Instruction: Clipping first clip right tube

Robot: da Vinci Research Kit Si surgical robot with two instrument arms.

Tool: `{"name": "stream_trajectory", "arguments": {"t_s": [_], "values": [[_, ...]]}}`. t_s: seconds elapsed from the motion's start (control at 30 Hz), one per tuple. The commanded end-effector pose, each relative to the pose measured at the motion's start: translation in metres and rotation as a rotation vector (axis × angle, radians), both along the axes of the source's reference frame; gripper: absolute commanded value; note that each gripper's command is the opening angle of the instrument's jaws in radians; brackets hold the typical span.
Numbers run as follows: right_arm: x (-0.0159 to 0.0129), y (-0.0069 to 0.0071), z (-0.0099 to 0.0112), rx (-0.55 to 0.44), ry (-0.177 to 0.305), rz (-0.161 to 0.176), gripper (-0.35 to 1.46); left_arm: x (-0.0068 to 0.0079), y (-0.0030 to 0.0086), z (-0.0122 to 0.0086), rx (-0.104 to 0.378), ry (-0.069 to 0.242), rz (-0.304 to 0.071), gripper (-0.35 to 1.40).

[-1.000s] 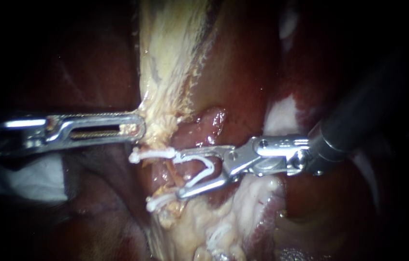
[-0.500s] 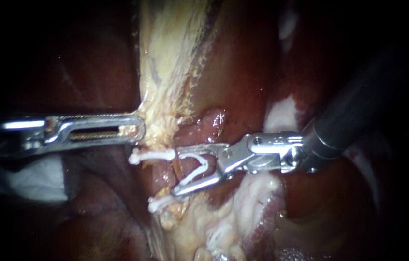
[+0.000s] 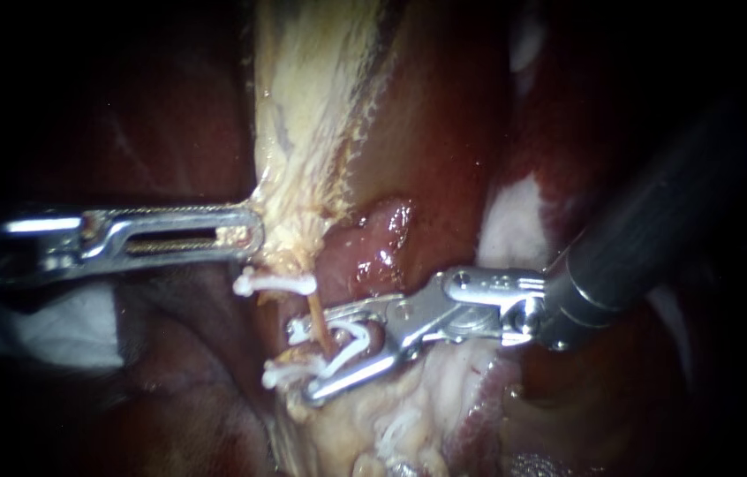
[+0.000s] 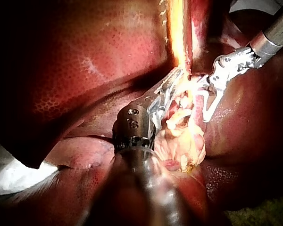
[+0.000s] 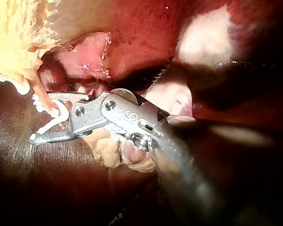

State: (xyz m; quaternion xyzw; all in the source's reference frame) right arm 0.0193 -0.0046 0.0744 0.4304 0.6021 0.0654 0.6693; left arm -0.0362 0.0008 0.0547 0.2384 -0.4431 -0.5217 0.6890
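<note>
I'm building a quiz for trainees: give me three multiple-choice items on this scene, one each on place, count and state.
1. The left instrument grips: A the pale tissue; B a needle; C nothing.
2. Closed white clips outside the end effectors: A none; B two; C five.
3. The right instrument's end effector: A shut, empty; B holding an open clip astride the tube; C hidden.
Key: A, its tip clamps the tissue's edge; B, one higher, one lower; B, the clip's V sits between parted jaws.

Dark red liver (image 3: 444, 132), white clip (image 3: 358, 338)
</note>
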Motion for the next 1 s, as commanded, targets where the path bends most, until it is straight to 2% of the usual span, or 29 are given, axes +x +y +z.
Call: {"name": "stream_trajectory", "arguments": {"t_s": [0.03, 0.4, 0.5, 0.57, 0.6, 0.77, 0.87, 1.0], "values": [[0.0001, 0.0000, 0.0001, -0.001, 0.000, -0.002, 0.45, 0.0000, 0.0000, 0.0001, 0.000, 0.000, 0.000, -0.35], [0.0009, -0.0005, 0.0006, 0.025, -0.018, -0.005, 0.34, 0.0000, 0.0001, 0.0002, -0.001, 0.002, -0.002, -0.35], [0.0008, -0.0005, 0.0006, 0.035, -0.022, -0.008, 0.17, 0.0000, 0.0001, 0.0002, -0.001, 0.002, -0.002, -0.35], [0.0006, -0.0005, 0.0006, 0.046, -0.028, -0.010, -0.22, 0.0000, 0.0001, 0.0002, -0.001, 0.002, -0.002, -0.35], [0.0005, -0.0004, 0.0006, 0.056, -0.033, -0.010, -0.35, 0.0000, 0.0001, 0.0002, -0.001, 0.002, -0.002, -0.35], [0.0000, 0.0004, 0.0011, 0.070, -0.048, -0.016, -0.35, 0.0000, 0.0001, 0.0002, -0.001, 0.002, -0.002, -0.35], [-0.0002, 0.0005, 0.0012, 0.067, -0.065, -0.025, -0.35, 0.0000, 0.0001, 0.0002, -0.001, 0.002, -0.002, -0.35], [-0.0002, 0.0004, 0.0011, 0.067, -0.064, -0.026, -0.35, 0.0000, 0.0001, 0.0002, -0.001, 0.002, -0.002, -0.35]]}}
